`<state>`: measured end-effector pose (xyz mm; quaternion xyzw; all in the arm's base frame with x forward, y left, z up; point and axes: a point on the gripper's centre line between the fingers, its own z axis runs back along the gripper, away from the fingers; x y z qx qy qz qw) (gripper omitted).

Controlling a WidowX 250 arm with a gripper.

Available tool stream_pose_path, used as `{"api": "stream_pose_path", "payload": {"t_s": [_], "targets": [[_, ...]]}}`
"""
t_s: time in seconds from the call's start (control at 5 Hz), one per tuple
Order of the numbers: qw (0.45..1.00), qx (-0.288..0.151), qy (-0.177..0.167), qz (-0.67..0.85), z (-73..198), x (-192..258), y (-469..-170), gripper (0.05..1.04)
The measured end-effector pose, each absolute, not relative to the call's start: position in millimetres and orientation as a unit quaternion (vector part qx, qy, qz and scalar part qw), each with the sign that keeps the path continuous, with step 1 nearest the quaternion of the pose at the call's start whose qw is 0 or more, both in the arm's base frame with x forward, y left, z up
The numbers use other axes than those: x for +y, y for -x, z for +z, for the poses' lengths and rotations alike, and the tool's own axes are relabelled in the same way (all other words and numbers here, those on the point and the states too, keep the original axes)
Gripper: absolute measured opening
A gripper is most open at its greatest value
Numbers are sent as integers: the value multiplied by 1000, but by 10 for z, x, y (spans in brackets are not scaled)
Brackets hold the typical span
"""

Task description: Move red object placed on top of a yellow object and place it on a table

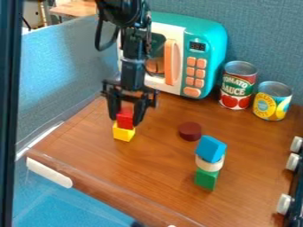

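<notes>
Camera view: black claw (pixel 125 122) astride red block (pixel 124 118), whether clenched on it or released cannot be told, red block atop yellow block (pixel 123 133), yellow block on wooden tabletop (pixel 157 166), dark red disc (pixel 190 131) to the right.

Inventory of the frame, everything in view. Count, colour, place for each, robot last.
red block: 1, red, on the yellow block
yellow block: 1, yellow, on the table
disc: 1, dark red, mid-table
blue block: 1, blue, top of the right-hand stack
round piece: 1, cream, middle of that stack
green block: 1, green, bottom of that stack
toy microwave: 1, teal and white with orange handle and buttons, back
tomato sauce can: 1, red and green label, right of the microwave
second can: 1, yellow and blue label, beside it
knobs: 3, white, right edge
table: 1, brown, under all this
panels: blue-grey, behind and left
arm: 1, black, from top edge
claw: 1, black, at the red block
</notes>
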<state>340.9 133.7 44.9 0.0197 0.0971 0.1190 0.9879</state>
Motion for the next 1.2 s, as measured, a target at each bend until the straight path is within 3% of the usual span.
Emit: {"api": "stream_pose_path", "payload": {"t_s": [0.2, 0.4, 0.8, 1.2], "targets": [[988, 96, -17, 121, 451, 1330, -3416, 601], [988, 96, -19, 116, 454, 1302, -3424, 601], [995, 79, -42, 38, 582, 823, -3405, 601], [991, 129, -25, -18, 154, 595, -3217, 601]]}}
